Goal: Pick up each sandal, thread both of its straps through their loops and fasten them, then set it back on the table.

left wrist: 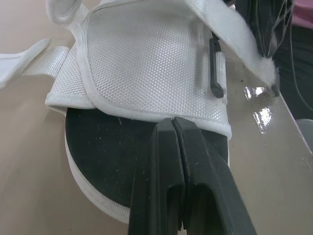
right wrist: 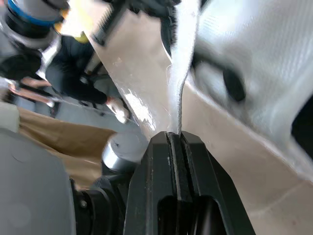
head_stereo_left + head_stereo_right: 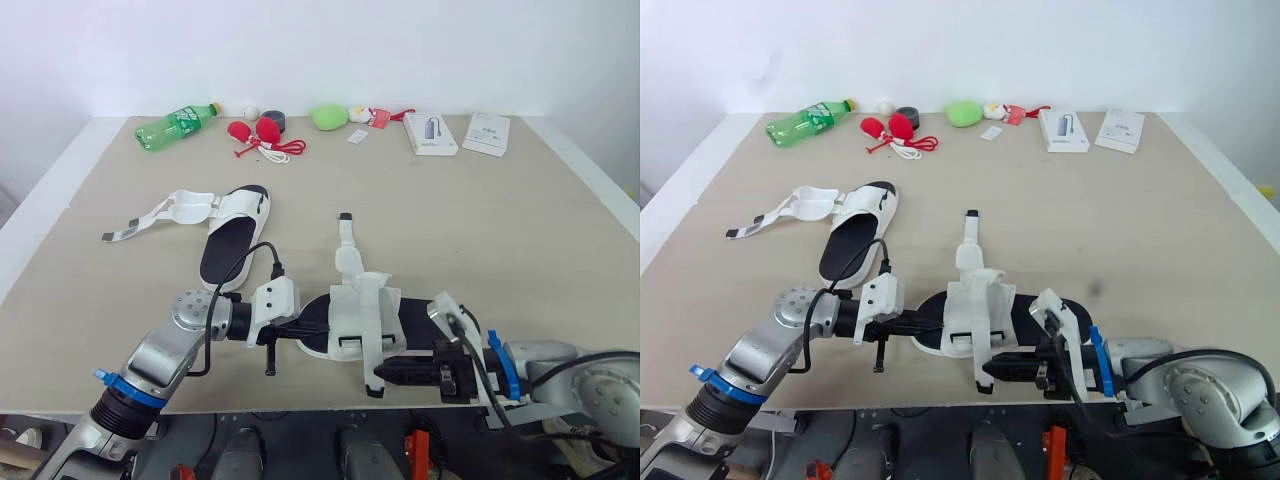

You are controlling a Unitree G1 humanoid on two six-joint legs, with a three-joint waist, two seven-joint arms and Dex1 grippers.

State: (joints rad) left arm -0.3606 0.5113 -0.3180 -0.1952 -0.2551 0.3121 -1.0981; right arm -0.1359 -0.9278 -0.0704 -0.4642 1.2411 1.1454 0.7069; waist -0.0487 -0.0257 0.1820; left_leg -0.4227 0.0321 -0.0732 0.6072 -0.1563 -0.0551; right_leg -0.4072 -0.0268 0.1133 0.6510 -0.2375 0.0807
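**Right hand grips a strap of the near sandal; left hand braces the sole.**

The right hand (image 3: 385, 377) is clamped on the free end of a white strap (image 2: 177, 98) and holds it out over the near edge of the counter (image 3: 480, 220), I'd guess to tension it for fastening. Whether it passes through its loop I cannot tell. The left hand (image 3: 303, 327) has its fingers pressed together with nothing between them. Their tips rest on the black footbed just under the white upper, apparently to stop the near sandal (image 3: 360, 310) sliding. That sandal lies at the middle of the near edge, its other strap (image 3: 346, 240) stretched loose toward the far edge. The second sandal (image 3: 232, 232) lies left of centre, straps splayed toward the left edge, unfastened.
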